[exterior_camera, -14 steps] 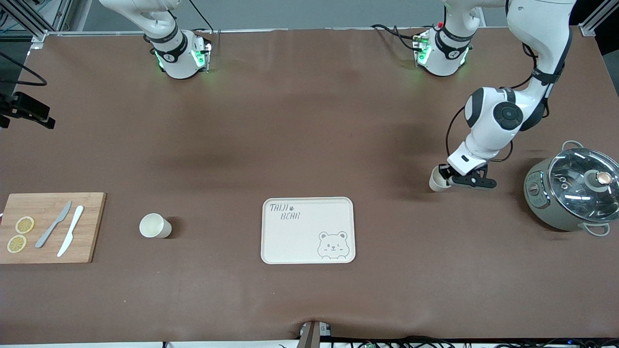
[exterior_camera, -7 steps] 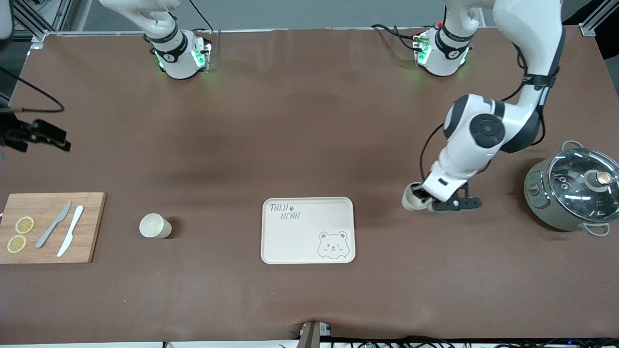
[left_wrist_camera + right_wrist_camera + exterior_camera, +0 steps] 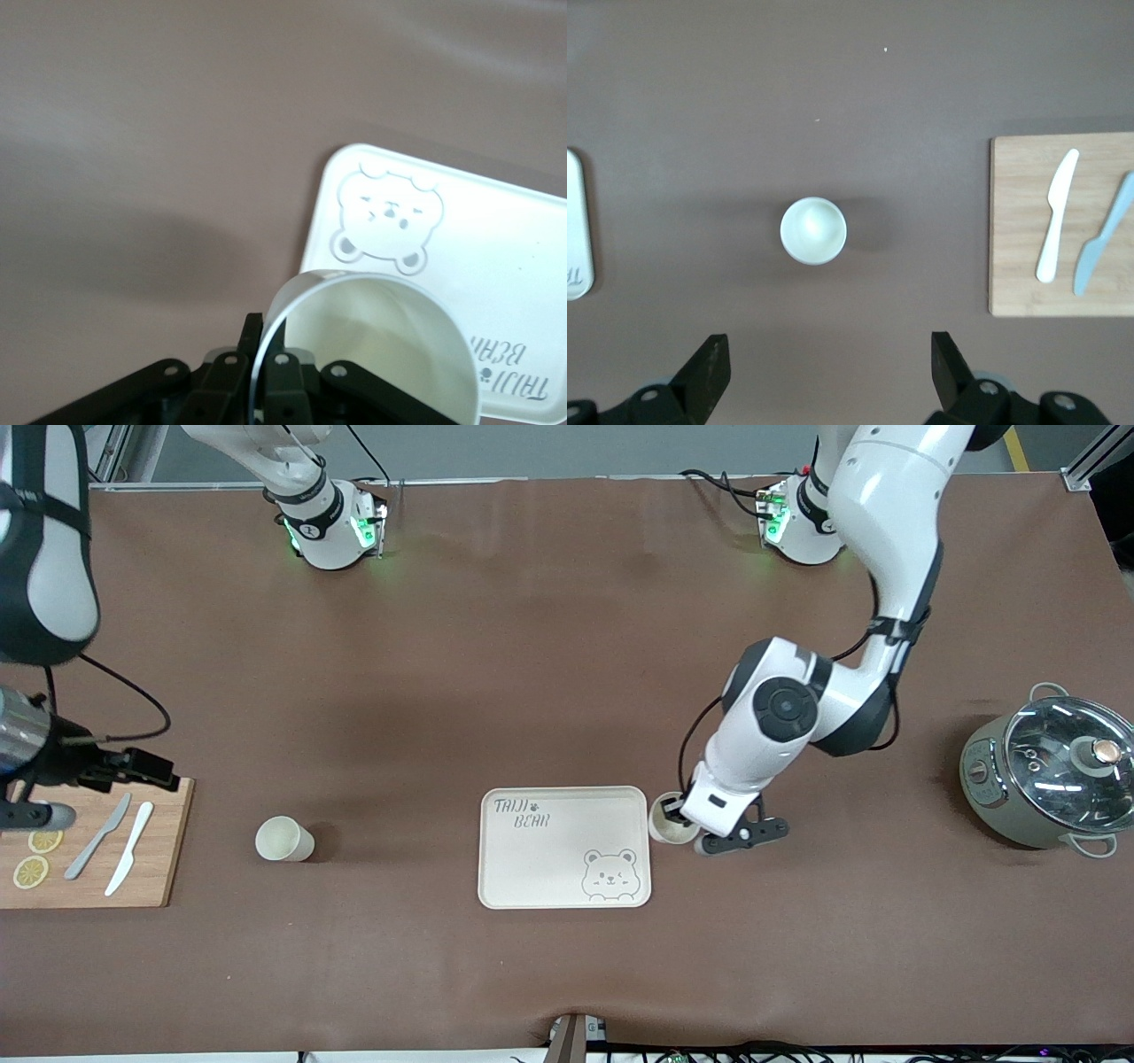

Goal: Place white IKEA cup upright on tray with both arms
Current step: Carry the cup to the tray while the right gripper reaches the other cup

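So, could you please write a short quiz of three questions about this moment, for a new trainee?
1. True or false: the left hand holds a white cup beside the tray.
2. Which things lie on the wooden board? A) two knives and lemon slices B) a pot C) a cup
3. Fill in: the right hand hangs open above the brown table, with the second cup standing ____ on the table below it.

Key
1. True. The cup is at the tray's edge toward the left arm's end, not yet on it.
2. A. The knives and lemon slices lie there.
3. Upright.
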Motion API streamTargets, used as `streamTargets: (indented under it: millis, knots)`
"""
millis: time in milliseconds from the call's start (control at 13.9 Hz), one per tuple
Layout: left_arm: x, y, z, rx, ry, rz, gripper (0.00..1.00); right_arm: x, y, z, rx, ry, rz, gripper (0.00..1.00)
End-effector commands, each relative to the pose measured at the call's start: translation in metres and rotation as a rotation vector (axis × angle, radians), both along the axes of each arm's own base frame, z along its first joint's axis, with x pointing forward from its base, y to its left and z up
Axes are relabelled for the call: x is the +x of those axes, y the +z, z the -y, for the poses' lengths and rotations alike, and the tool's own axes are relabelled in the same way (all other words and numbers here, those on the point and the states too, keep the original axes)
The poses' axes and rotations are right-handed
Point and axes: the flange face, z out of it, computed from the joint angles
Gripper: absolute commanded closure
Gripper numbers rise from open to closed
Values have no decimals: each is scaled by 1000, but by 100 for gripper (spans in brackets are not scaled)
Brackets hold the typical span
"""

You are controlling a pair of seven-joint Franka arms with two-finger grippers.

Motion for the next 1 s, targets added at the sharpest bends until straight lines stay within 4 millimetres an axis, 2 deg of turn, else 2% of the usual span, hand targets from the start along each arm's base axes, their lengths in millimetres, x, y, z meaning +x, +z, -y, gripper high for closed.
streamTargets:
  millis: [0, 143, 359, 574, 717, 932]
  knots:
    - [-11, -12, 40, -9, 17, -28, 100, 19, -33, 3, 12, 30, 5, 0]
    - [-23, -25, 62, -8, 19, -37, 100, 29, -64, 4, 8, 42, 4, 0]
    - [-33, -48, 83, -8, 8, -32, 100, 43, -111, 3, -1, 110, 24, 0]
    - [-34, -78, 92, -30, 9, 1, 100, 51, -154, -7, -7, 127, 27, 0]
    - [-34, -94, 91, -8, 8, 7, 100, 50, -159, -11, -9, 133, 27, 0]
    - [-34, -106, 88, 26, 5, 27, 100, 42, -171, -11, -6, 170, 1, 0]
